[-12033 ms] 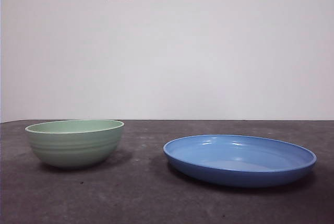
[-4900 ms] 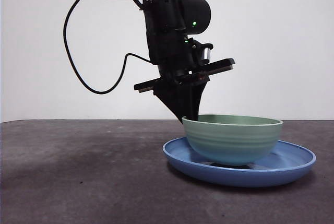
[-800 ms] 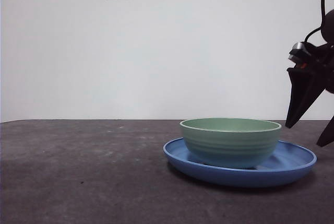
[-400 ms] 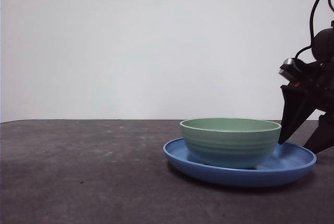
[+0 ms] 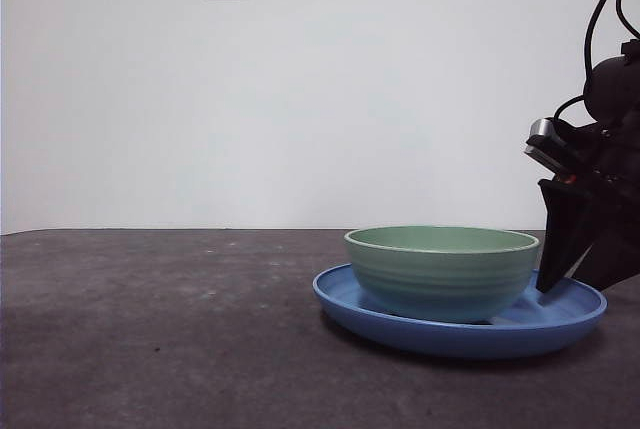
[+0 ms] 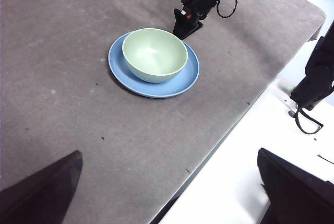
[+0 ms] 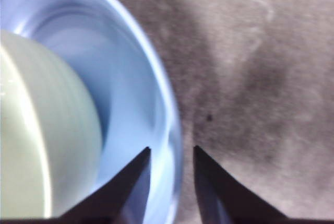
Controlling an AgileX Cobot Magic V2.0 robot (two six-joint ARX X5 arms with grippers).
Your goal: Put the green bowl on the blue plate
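Bowl-on-plate is already the state of things: the green bowl (image 5: 441, 271) sits upright inside the blue plate (image 5: 560, 321), right of centre in the front view, on the dark desk (image 5: 160, 349). What has changed in the last second is at the right edge of that frame — the right pincer (image 5: 572, 271) has come in from the side and dropped lower, and its black tips now sit at the plate's rim, just beside the bowl.

In the right wrist view the right pincer (image 7: 171, 153) is slightly spread, its two jaws straddling the plate's rim (image 7: 172, 145) without pinching it; the bowl's wall (image 7: 47, 130) fills the left of that frame.

The left pincer (image 6: 167, 192) waits well apart from the dishes, jaws spread wide at the bottom corners of its own view.

Since the bowl already rests on the plate, this approach looks like an extra move — perhaps a grip on the rim to shift the plate, which could jostle the bowl.
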